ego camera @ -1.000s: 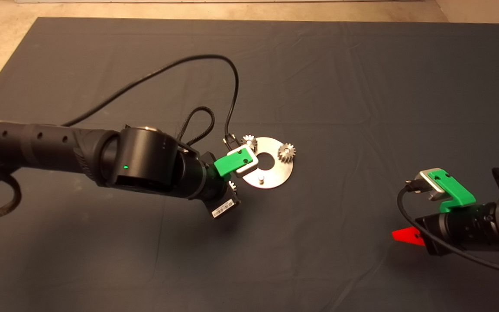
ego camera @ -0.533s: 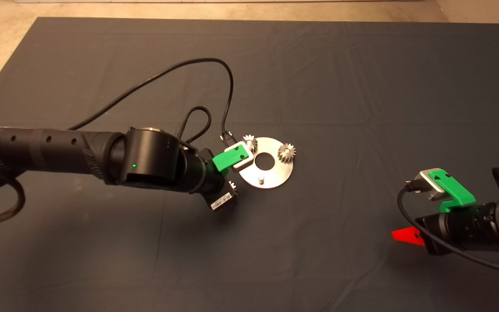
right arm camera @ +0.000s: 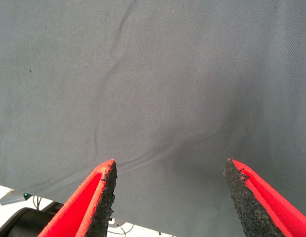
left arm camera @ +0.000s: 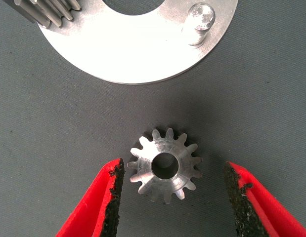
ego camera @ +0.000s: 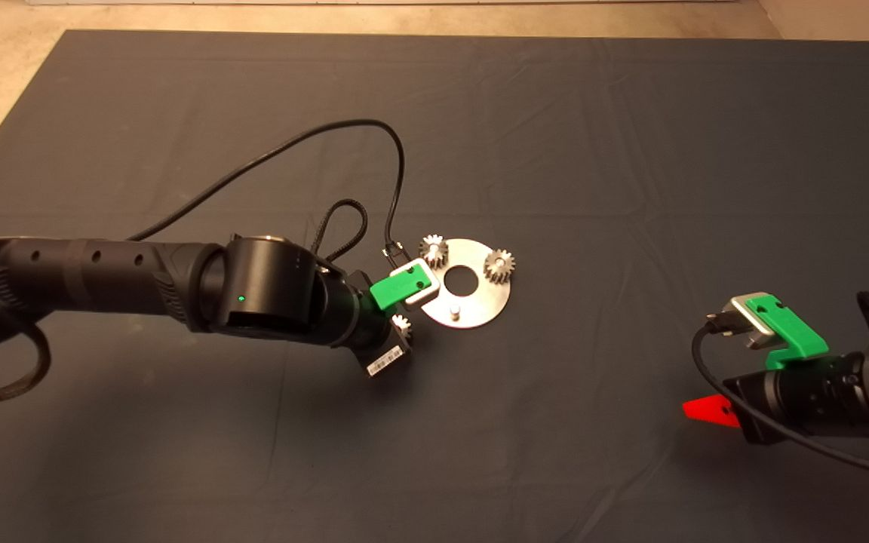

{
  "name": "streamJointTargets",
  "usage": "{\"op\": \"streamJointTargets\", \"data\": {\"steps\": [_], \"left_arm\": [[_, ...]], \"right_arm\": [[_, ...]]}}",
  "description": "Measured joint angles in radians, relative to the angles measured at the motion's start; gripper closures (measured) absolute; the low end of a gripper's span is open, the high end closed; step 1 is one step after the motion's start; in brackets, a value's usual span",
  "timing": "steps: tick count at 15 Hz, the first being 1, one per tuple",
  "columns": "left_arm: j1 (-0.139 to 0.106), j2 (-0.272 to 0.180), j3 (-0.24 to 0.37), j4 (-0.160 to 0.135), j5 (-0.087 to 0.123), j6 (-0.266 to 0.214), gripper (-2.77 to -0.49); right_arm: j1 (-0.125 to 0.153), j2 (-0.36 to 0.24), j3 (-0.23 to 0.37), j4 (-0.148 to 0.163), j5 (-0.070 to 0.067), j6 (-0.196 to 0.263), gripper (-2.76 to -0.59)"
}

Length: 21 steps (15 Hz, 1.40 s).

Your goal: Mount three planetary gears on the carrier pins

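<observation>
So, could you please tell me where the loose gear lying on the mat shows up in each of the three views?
Head view: the loose gear peeks out beside the left gripper, just off the disc's lower-left rim.
Left wrist view: the gear lies flat on the mat, between the open red fingers.
Right wrist view: not in it; mostly mat shows.
Shared landmark: the bare pin on the disc.

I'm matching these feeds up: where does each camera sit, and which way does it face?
Head view: above, facing down on the mat; both arms show.
Left wrist view: over the loose gear, between the left hand fingers.
Right wrist view: right hand over bare mat.
Shared: disc and bare pin, also in left wrist view.
</observation>
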State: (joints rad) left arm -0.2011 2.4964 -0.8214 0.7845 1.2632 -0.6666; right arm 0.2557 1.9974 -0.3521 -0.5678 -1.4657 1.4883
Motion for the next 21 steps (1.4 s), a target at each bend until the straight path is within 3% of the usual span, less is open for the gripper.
{"op": "streamJointTargets", "data": {"steps": [4,5,8,10,14,21], "left_arm": [[0.001,0.0,0.0,0.006,0.0,0.0,-1.33],[0.001,0.0,-0.002,0.006,-0.001,0.0,-1.44],[0.001,0.0,-0.009,0.007,-0.029,0.0,-1.47],[0.002,0.0,-0.013,0.007,-0.033,0.0,-1.47],[0.032,0.0,-0.025,0.026,-0.037,0.002,-1.47],[0.037,0.0,-0.028,0.046,-0.053,0.002,-1.47]], "right_arm": [[0.0,0.0,0.0,0.0,0.0,0.0,-1.61],[0.0,0.0,0.0,0.0,0.0,0.0,-1.61],[0.0,0.0,0.0,0.0,0.0,0.0,-1.61],[0.0,0.0,0.0,0.0,0.0,0.0,-1.61],[0.0,0.0,0.0,0.0,0.0,0.0,-1.61],[0.0,0.0,0.0,0.0,0.0,0.0,-1.61]]}}
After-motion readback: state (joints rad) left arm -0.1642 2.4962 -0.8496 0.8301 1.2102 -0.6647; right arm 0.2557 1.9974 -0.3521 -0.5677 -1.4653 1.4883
